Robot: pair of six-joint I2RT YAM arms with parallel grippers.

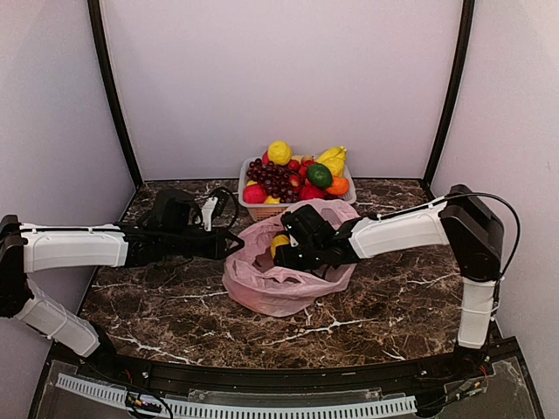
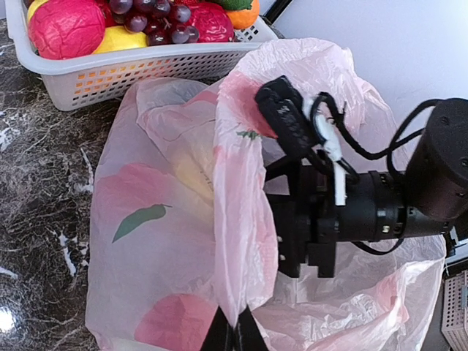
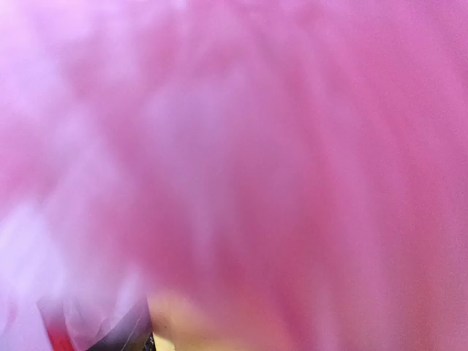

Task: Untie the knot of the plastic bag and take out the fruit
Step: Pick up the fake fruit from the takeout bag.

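Squarely mid-table, the plastic bag [image 1: 279,292] lies slumped on the dark marble table [image 1: 393,305]. In the top view its mouth gapes toward 12 o'clock and its long axis runs roughly from 7 o'clock to 1 o'clock. A yellow fruit [image 1: 279,243] shows inside the mouth, toward the bag's 10 o'clock side.

The left gripper [image 1: 238,245] meets the bag's rim at 9 o'clock. Only the left wrist view shows its fingertips [image 2: 219,341] pressed together on a fold of pink film, with the rim held raised.

The right gripper [image 1: 286,253] reaches in from 3 o'clock and sits inside the mouth, just beside the yellow fruit. From above, its fingers are lost among film and fruit. The left wrist view shows only its black body behind the translucent wall. How wide its jaws stand, and whether they hold anything, cannot be told.

The right wrist view gives only blurred pink film close to the lens, with a pale yellow patch at 6 o'clock.

At 12 o'clock of the bag, touching or just beside its rim, stands the white basket [image 1: 262,211]. It is heaped with purple grapes [image 1: 275,181], a green one [image 1: 319,175], and yellow and red pieces.
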